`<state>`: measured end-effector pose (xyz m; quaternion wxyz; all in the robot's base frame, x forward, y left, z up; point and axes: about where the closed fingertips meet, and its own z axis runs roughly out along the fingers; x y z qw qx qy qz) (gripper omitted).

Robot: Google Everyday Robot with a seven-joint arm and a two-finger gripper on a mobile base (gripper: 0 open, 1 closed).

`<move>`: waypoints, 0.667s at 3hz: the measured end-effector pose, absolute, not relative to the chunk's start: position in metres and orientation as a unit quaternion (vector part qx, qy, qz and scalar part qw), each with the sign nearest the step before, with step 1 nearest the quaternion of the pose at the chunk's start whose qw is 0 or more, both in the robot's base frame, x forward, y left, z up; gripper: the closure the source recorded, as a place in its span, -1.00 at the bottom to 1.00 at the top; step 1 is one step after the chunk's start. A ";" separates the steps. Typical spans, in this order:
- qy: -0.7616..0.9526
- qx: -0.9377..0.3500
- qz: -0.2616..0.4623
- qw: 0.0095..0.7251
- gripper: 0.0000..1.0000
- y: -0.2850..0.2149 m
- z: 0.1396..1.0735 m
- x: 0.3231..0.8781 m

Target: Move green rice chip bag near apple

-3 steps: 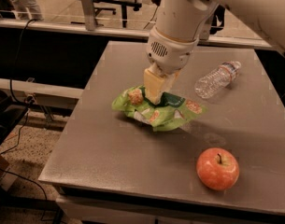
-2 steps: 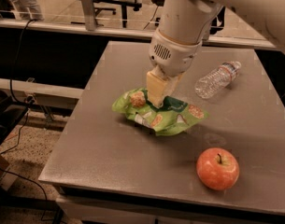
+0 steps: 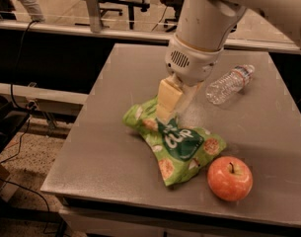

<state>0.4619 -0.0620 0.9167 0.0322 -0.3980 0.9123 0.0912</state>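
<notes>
The green rice chip bag (image 3: 178,144) is crinkled light green with a dark green label and rice cake pictures. It lies tilted under my gripper (image 3: 166,113), its lower right end resting on the grey table (image 3: 110,147) right beside the apple (image 3: 229,178). The apple is red-orange with a dark stem and sits near the table's front right. My gripper comes down from the white arm and is open at the bag's upper left part. The fingertips are partly hidden in the bag's folds.
A clear plastic water bottle (image 3: 229,83) lies on its side at the back right of the table. The table's front edge runs just below the apple. Office chairs and a rail stand behind the table; cables lie on the floor at left.
The bag has moved to the right and toward the front with the gripper, and now lies stretched out with its end next to the apple.
</notes>
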 end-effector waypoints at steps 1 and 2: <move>0.912 -0.397 0.092 0.042 -1.00 -0.059 0.917 0.465; 0.912 -0.397 0.093 0.047 -1.00 -0.058 0.918 0.467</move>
